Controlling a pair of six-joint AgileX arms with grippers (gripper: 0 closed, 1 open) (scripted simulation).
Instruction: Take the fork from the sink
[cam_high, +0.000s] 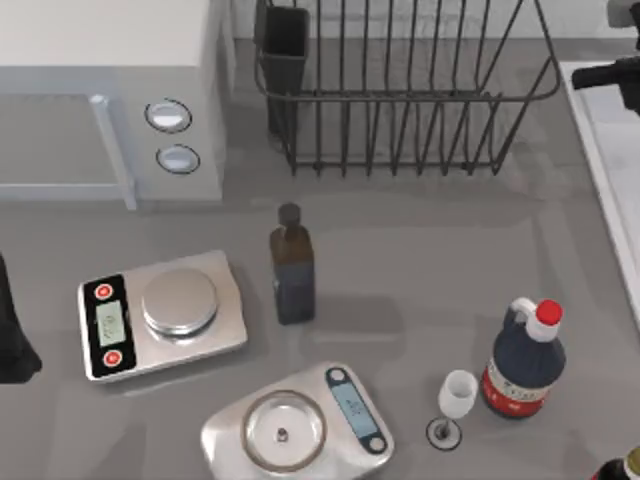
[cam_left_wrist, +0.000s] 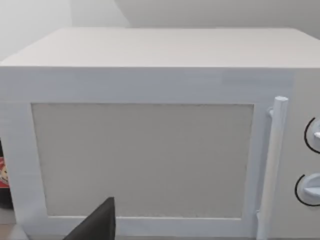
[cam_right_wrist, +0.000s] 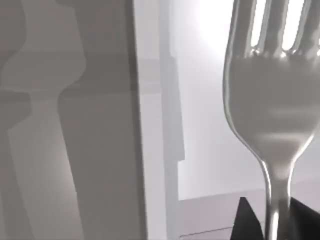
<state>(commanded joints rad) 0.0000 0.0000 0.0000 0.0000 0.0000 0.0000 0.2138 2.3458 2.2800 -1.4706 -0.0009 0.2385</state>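
Note:
The fork (cam_right_wrist: 270, 115) is shiny silver and stands very close in the right wrist view, tines away from the wrist. My right gripper (cam_right_wrist: 274, 222) is shut on the fork's slim handle, with a dark fingertip (cam_right_wrist: 247, 222) on each side. Behind it lie the sink's pale raised rim (cam_right_wrist: 150, 150) and its light basin. From above, the right gripper (cam_high: 620, 75) hangs over the sink (cam_high: 600, 160) at the table's far right edge. My left arm (cam_high: 12, 335) is parked at the left edge, facing the microwave.
A white microwave (cam_high: 110, 90) fills the back left, and a black wire dish rack (cam_high: 400, 90) stands at the back middle. Two scales (cam_high: 165, 312) (cam_high: 295, 428), a brown bottle (cam_high: 291, 265), a red-capped dark bottle (cam_high: 525, 360) and a small white glass (cam_high: 456, 400) occupy the front.

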